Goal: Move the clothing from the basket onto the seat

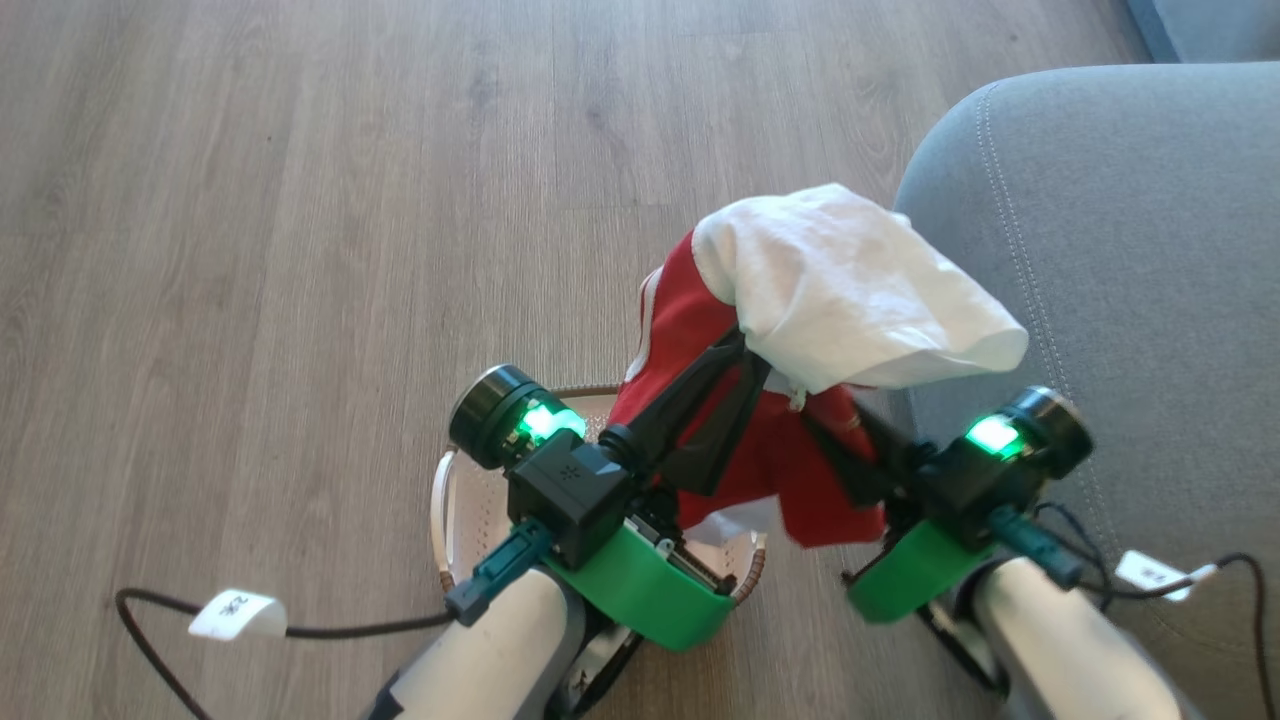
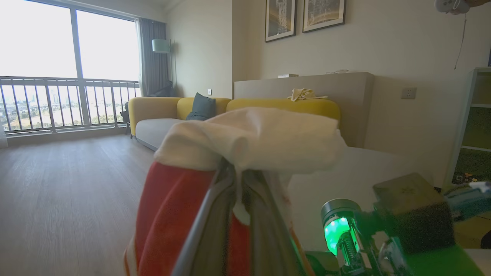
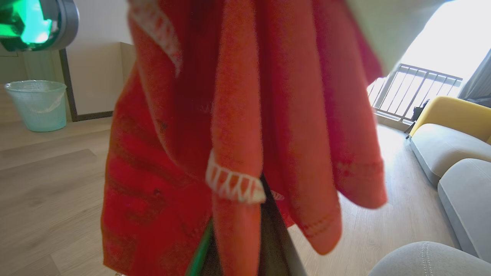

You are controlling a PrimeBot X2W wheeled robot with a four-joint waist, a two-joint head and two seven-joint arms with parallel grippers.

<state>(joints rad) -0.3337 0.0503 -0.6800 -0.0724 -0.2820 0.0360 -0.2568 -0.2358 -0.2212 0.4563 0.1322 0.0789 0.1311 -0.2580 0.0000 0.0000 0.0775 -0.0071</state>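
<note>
Red cloth with a large white part, the clothing (image 1: pixel 850 280), is pinched in the jaws of the left gripper (image 1: pixel 742 352), which are pressed together on its folds and hold it up as 1 loose bundle. The right gripper (image 1: pixel 815 420) has its jaws pressed together too, buried in the hanging red folds close by; whether they grip any cloth I cannot tell. The bundle hangs above the basket (image 1: pixel 440 500), which sits on the wooden floor (image 1: pixel 300 200) beneath the left arm. The grey seat (image 1: pixel 1130 250) stands just beside it, on the robot's right.
</note>
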